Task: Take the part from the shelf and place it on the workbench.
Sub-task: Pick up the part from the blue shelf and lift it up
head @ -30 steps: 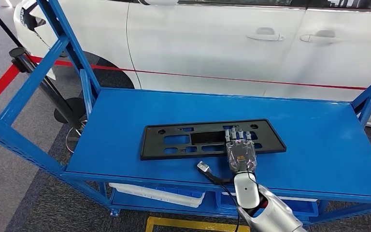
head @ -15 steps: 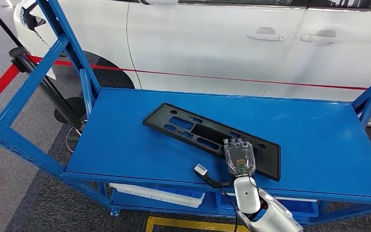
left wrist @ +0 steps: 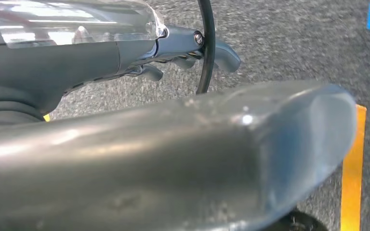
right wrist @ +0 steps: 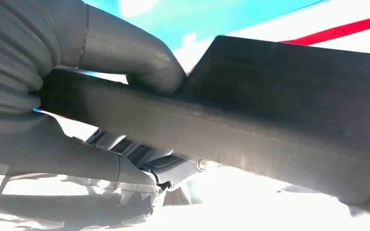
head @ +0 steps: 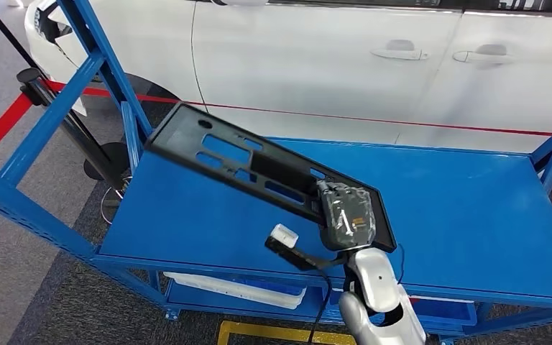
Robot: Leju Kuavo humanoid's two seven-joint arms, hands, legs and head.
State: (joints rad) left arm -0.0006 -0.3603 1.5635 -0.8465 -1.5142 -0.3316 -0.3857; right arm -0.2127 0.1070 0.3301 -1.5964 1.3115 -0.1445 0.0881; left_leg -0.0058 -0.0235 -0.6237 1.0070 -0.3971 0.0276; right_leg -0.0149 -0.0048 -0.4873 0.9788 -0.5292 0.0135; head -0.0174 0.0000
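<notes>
We see the black part (head: pixel 259 169) now lifted clear of the blue shelf (head: pixel 474 215) at its far end: a second ago it lay flat across the middle of the shelf, half a second ago it had swung askew on the surface, and now it slants up toward the shelf's left rear corner, just right of the left upright's foot. We take that to mean the pick-up is done and the carry to the workbench is what remains; no workbench appears in these views.

Our right hand (head: pixel 345 215) grips the part's near end, above the shelf's front edge. In the right wrist view the thick thumb (right wrist: pixel 139 57) presses on one face of the part's rim (right wrist: pixel 250 139) while the fingers (right wrist: pixel 72 159) close under the other face, so the hand is clamped on it rather than spread. The long part hangs off this one end, which we judge could let it sag or twist.

Our left hand (left wrist: pixel 192 48) hangs over the grey floor; its fingers seem loosely curled around nothing, though the view is too crowded to be sure.
</notes>
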